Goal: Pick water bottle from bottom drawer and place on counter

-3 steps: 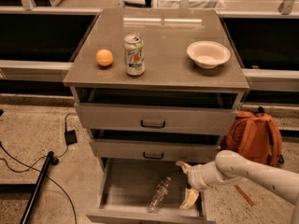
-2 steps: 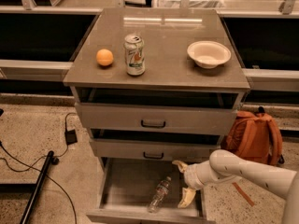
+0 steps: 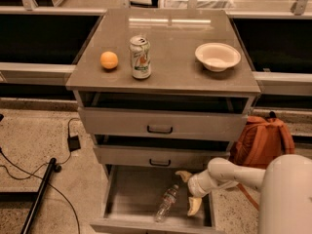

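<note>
We see the water bottle (image 3: pixel 166 203) lying on its side on the floor of the open bottom drawer (image 3: pixel 127 191), running roughly front to back and a little askew. Our claw (image 3: pixel 187 193) hovers inside the drawer just to the bottle's right. Its two pale fingers are spread wide, one toward the back and one toward the front, holding nothing and apart from the bottle. We judge the bottle light, thin-walled and a bit springy. The clear ribbed plastic is probably slick, and lying down it may roll at a sideways nudge. The best hold seems to be across the ribbed middle, a finger on each side of its length, squeezed gently so the wall does not buckle. Up on the desk (image 3: pixel 170 82), the stretch between the soda can (image 3: pixel 140 57) and the bowl (image 3: pixel 218 56) looks a fair landing place.
</note>
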Controlling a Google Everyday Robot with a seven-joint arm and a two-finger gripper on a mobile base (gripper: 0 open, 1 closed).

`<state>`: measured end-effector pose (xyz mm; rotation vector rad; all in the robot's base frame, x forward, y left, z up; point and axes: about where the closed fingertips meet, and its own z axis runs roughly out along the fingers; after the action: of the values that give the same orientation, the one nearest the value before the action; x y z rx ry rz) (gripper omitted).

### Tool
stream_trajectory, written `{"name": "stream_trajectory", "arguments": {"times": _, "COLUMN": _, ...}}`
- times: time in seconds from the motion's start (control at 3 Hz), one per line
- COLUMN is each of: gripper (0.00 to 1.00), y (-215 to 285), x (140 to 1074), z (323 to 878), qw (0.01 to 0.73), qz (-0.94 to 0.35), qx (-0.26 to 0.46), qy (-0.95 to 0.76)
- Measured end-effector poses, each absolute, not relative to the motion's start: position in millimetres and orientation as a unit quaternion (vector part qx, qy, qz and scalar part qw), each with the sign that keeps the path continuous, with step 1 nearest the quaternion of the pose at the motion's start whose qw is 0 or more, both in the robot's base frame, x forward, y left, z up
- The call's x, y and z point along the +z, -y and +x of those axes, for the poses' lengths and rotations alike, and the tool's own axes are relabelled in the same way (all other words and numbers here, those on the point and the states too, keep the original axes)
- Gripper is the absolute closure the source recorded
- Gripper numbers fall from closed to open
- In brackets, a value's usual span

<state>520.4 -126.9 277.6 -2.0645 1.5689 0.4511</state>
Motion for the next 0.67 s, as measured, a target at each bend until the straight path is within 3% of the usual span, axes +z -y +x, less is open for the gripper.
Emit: {"name": "stream_trajectory", "arguments": {"times": 0.67, "gripper": 0.0, "y": 130.3, "x": 255.1, "z": 524.6, "qw": 0.265, "qz": -0.796, "qx": 0.19, "qy": -0.51}}
